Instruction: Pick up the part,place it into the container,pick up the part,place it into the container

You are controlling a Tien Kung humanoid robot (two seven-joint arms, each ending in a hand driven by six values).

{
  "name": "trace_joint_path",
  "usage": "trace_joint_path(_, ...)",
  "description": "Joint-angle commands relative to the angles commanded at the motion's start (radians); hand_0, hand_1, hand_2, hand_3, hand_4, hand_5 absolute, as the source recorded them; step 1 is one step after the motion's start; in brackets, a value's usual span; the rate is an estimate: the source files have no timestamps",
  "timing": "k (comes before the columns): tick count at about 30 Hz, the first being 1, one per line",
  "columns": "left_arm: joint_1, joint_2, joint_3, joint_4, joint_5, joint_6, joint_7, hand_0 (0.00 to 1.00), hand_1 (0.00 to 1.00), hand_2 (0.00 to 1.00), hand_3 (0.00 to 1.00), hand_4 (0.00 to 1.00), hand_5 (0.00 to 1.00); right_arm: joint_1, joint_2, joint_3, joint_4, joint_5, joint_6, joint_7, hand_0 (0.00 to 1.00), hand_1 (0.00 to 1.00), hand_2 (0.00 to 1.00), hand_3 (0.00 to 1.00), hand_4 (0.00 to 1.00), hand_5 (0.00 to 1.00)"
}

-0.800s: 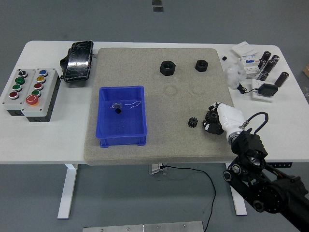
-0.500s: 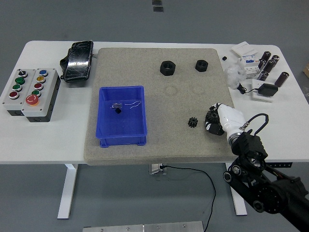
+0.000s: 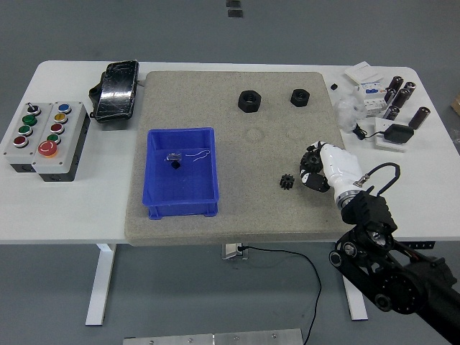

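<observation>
The counter carries a grey mat, and most task items are laid out on this mat. The container, a blue open-topped bin, stands well to the left of the right hand, across bare mat. A small dark scrap and a thin white thread are seen inside it.

Two large black nuts lie beyond the hand toward the far edge of the mat: one nut far-left of the hand, the other nut almost straight ahead of it. Both appear to be rigid, smooth-sided pieces, probably of moderate weight. It is judged that they are best taken across two opposite flats, where a fingertip is less likely to slip than on a corner.

The small gear lies just to the left of the hand, near but not touching it. It appears hard, light and toothed. A pinch across its toothed rim is judged suitable, since the teeth should resist slipping; because the part is low, it may skid on the mat if pushed from one side only.

The hand rests low over the mat. It is closed around a black gear. The left hand is not seen.
</observation>
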Motion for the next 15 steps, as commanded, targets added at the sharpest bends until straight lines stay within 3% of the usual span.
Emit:
trace_joint_path(5,0.010,0.000,-0.006,0.000,0.002,0.001,0.003,0.664,0.630,0.551,0.601,0.693,0.355,0.053,0.007,-0.071,0.052,0.041,-0.018,0.011,0.389,0.549,0.536,0.533,0.136,0.002)
trace_joint_path(10,0.015,-0.001,-0.019,0.000,0.012,0.002,0.008,0.664,0.630,0.551,0.601,0.693,0.355,0.123,0.047,-0.167,0.100,0.139,-0.066,0.066,0.389,0.549,0.536,0.533,0.136,0.002)
trace_joint_path(11,0.015,-0.002,-0.020,0.000,0.014,0.002,0.009,0.664,0.630,0.551,0.601,0.694,0.360,0.137,0.058,-0.191,0.106,0.166,-0.083,0.085,0.450,0.569,0.562,0.577,0.279,0.002)
trace_joint_path(15,0.016,-0.004,-0.026,0.000,0.020,0.002,0.012,0.664,0.630,0.551,0.601,0.694,0.360,0.183,0.097,-0.272,0.112,0.271,-0.137,0.164,0.450,0.569,0.562,0.577,0.279,0.002)
